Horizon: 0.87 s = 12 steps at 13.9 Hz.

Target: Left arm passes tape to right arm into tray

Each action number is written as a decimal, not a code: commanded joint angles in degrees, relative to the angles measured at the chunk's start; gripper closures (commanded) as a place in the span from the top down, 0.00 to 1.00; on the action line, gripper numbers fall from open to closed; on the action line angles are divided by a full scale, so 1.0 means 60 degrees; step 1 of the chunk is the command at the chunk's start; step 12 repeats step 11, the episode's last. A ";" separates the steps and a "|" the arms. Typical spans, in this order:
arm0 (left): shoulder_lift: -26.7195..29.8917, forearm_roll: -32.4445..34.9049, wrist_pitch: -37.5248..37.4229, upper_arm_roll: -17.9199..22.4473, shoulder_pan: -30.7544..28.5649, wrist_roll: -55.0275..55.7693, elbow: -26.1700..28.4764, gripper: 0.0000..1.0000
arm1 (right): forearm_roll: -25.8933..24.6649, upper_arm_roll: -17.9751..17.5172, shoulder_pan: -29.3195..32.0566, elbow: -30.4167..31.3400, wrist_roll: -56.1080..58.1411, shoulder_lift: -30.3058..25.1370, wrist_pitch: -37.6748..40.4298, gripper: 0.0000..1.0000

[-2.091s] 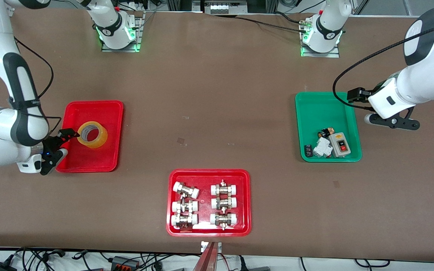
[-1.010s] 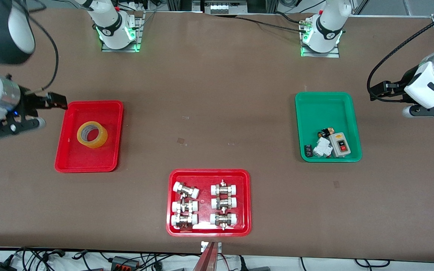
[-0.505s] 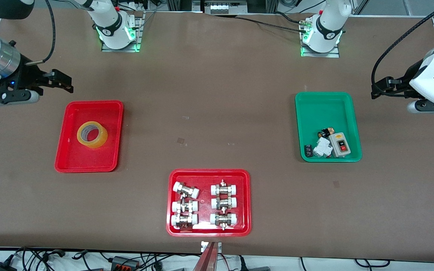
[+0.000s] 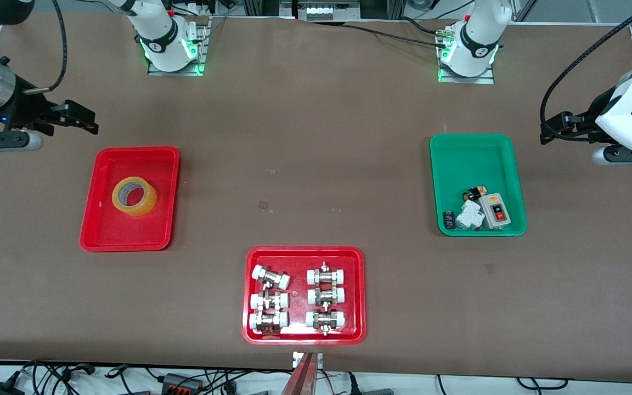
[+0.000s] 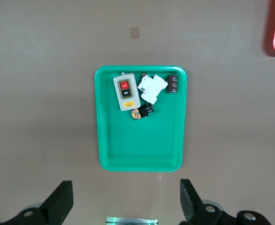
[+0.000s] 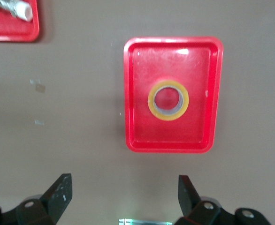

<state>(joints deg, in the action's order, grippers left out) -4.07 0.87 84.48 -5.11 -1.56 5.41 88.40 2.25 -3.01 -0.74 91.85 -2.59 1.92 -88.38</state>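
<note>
Yellow tape [image 4: 134, 196] already lies flat in the red tray [image 4: 102, 237], both the left gripper [image 5: 123, 201] and the right gripper [image 6: 123, 197] spread empty, so nothing looks left.

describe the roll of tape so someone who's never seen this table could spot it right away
Find the plain red tray at the right arm's end of the table. The tape lies flat in it, alone: a translucent yellow ring with a pale grey core. The other red tray holds white-capped metal fittings; the green tray holds electrical parts.
</note>
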 commanded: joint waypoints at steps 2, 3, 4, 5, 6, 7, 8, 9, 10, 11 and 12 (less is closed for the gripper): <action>0.0092 -0.0290 -0.0032 -0.0027 -0.0018 0.0559 -0.0056 1.00 | 0.0006 -0.0041 0.0050 -0.0865 -0.0052 0.0398 0.0316 1.00; 0.0107 -0.0364 -0.0047 -0.0027 -0.0033 0.1201 -0.0056 1.00 | 0.0006 -0.0041 0.0036 -0.1112 -0.0022 0.0427 0.0418 1.00; 0.0107 -0.0364 -0.0076 -0.0027 -0.0019 0.1802 -0.0056 1.00 | -0.0009 -0.0041 0.0036 -0.1274 -0.0051 0.0572 0.0433 1.00; 0.0107 -0.0350 -0.0076 -0.0042 -0.0004 0.1866 -0.0056 1.00 | -0.0023 -0.0041 0.0036 -0.1420 -0.0066 0.0632 0.0390 1.00; 0.0093 -0.0321 -0.0076 -0.0042 -0.0004 0.1852 -0.0056 1.00 | -0.0038 -0.0041 0.0050 -0.1422 -0.0197 0.0690 0.0389 1.00; 0.0093 -0.0335 -0.0090 -0.0042 -0.0004 0.1838 -0.0056 1.00 | -0.0082 -0.0041 0.0050 -0.1219 -0.0285 0.0633 0.0114 1.00; 0.0093 -0.0335 -0.0091 -0.0042 -0.0004 0.1837 -0.0056 1.00 | -0.0082 -0.0041 0.0050 -0.0985 -0.0271 0.0531 -0.0208 1.00; 0.0093 -0.0321 -0.0091 -0.0042 -0.0004 0.1837 -0.0056 1.00 | -0.0053 -0.0027 0.0108 -0.1026 -0.0112 0.0588 -0.0342 1.00; 0.0093 -0.0335 -0.0091 -0.0042 -0.0004 0.1837 -0.0056 1.00 | 0.0005 -0.0041 0.0225 -0.1070 -0.0067 0.0661 -0.0300 1.00; 0.0093 -0.0335 -0.0091 -0.0042 -0.0004 0.1837 -0.0056 1.00 | 0.0035 -0.0027 0.0226 -0.1070 -0.0066 0.0661 -0.0256 1.00; 0.0093 -0.0335 -0.0091 -0.0042 -0.0004 0.1837 -0.0056 1.00 | 0.0035 -0.0027 0.0226 -0.1070 -0.0066 0.0661 -0.0256 1.00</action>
